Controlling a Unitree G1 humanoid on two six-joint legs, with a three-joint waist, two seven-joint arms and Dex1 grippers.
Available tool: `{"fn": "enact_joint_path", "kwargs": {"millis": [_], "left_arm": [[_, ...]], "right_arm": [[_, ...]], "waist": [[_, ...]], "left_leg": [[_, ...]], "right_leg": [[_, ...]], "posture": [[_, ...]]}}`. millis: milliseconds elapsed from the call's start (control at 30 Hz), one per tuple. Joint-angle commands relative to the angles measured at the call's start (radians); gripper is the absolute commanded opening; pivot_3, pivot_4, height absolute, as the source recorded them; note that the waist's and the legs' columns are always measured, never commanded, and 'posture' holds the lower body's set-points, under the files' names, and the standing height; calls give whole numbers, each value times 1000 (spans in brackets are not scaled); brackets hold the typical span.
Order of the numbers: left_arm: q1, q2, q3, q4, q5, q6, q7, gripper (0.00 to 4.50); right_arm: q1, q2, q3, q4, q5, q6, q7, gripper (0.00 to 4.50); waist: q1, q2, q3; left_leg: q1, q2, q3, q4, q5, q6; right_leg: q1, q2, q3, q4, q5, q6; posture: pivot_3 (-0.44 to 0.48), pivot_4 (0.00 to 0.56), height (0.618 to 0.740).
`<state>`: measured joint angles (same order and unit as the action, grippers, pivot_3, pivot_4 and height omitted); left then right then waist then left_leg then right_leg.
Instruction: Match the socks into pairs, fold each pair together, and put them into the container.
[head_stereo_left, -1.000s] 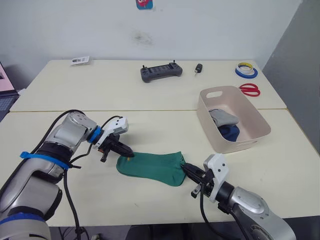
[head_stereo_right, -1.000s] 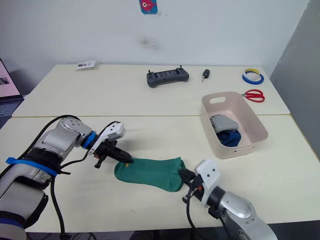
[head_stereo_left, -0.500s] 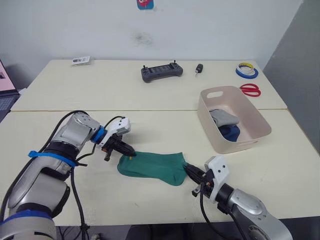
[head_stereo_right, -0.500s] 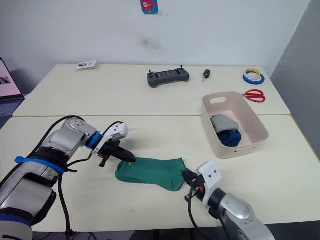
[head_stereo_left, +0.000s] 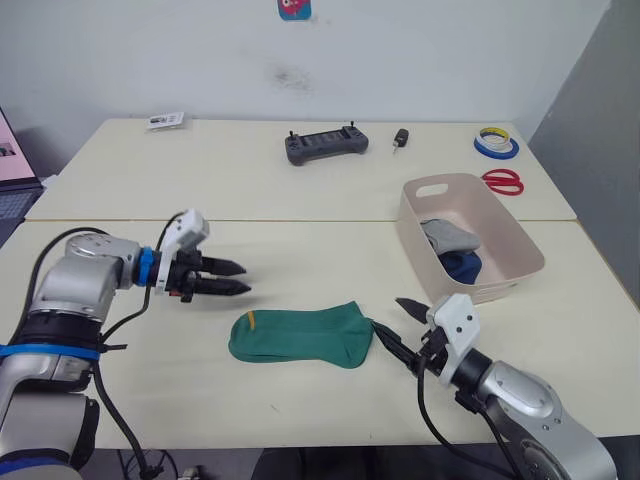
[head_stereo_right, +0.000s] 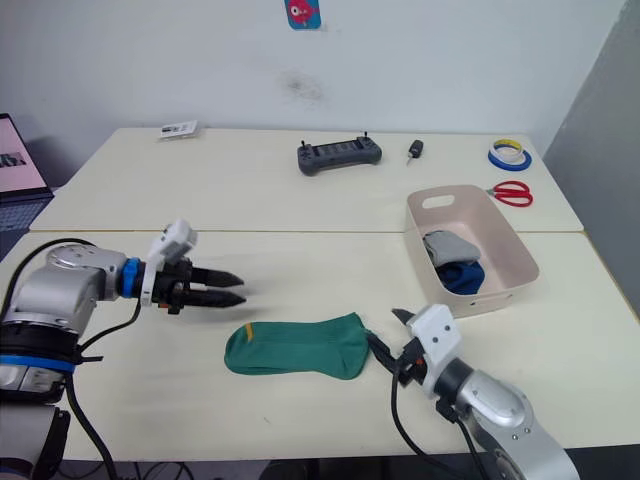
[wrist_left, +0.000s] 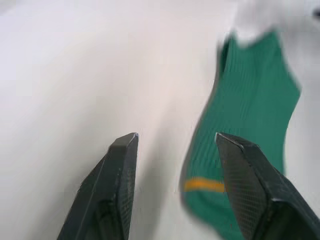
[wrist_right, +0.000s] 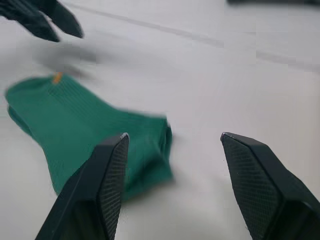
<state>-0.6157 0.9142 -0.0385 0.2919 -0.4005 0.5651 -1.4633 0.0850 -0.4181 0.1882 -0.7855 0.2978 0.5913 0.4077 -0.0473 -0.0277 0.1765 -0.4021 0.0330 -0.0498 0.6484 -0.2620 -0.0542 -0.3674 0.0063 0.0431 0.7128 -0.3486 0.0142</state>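
Observation:
A green sock with a small yellow mark lies flat on the near table; I cannot tell whether a second one lies under it. My left gripper is open, a short way up and left of the sock's yellow-marked end, holding nothing. My right gripper is open just off the sock's other end, also holding nothing. The left wrist view has the green sock beyond the open fingers. The pink-beige container stands at the right with a grey sock and a dark blue sock inside.
On the far table lie a black controller, a key fob, tape rolls, red scissors and a small card. A seam runs between the two tables.
Both grippers have let go of the green sock's ends and opened. The left one drew back to the left, the right one backed off slightly; the sock now lies flat.

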Motion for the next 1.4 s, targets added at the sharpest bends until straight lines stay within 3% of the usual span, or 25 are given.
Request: {"fn": "enact_joint_path", "kwargs": {"millis": [33,167,200,267,400,533,800,1000,1133,1400], "left_arm": [[71,3,17,-188,-40,35,28,1319],[181,-20,4,-321,-55,54,72,45],[205,-37,-3,-333,-43,41,95,0],[241,-68,-15,-334,-19,10,136,0],[325,-104,-39,-314,31,-56,193,0],[379,-121,-54,-253,73,-109,228,0],[427,-121,-60,-186,99,-197,247,0],[432,-120,33,-294,-4,-179,250,0],[445,-69,107,-439,-107,-69,245,0],[517,-73,57,-375,-7,-134,281,0]], "right_arm": [[-61,-14,57,-20,9,8,44,2236],[-146,-7,175,81,-39,24,69,822],[-169,2,207,125,-55,23,72,298],[-204,15,258,204,-95,3,77,21],[-236,52,311,332,-153,-24,67,21],[-186,38,286,359,-179,-26,57,21],[-27,-9,85,270,-136,8,25,21],[48,12,-10,161,-44,-117,87,21],[21,-12,17,113,-48,-125,123,21],[-200,20,243,320,-159,-125,186,21]], "waist": [[0,0,0],[-3,0,0],[-3,0,0],[-2,0,0],[-2,0,0],[3,-1,-1],[11,3,-12],[9,4,-12],[6,4,-11],[6,4,-11]], "left_leg": [[0,0,0,0,0,0],[1,0,0,0,0,0],[1,0,1,0,0,0],[1,0,0,0,0,0],[1,-1,1,0,0,0],[1,-1,1,0,0,0],[8,-2,1,-2,0,0],[12,-2,1,-3,0,1],[11,-1,-1,-3,0,1],[10,-2,-1,-3,0,1]], "right_leg": [[0,0,0,0,0,0],[0,-4,1,0,0,0],[0,-3,1,0,0,0],[0,-3,1,0,0,0],[0,-4,1,0,0,-1],[0,-5,1,0,0,-1],[10,-6,0,-3,-1,-1],[15,-5,0,-6,-2,-3],[14,-5,-1,-6,-2,-3],[14,-5,-1,-8,-2,-3]], "posture": [[0,150,740],[0,150,740],[0,150,740],[0,150,740],[0,150,740],[0,150,740],[0,150,740],[0,150,740],[0,150,740],[0,150,740]]}}
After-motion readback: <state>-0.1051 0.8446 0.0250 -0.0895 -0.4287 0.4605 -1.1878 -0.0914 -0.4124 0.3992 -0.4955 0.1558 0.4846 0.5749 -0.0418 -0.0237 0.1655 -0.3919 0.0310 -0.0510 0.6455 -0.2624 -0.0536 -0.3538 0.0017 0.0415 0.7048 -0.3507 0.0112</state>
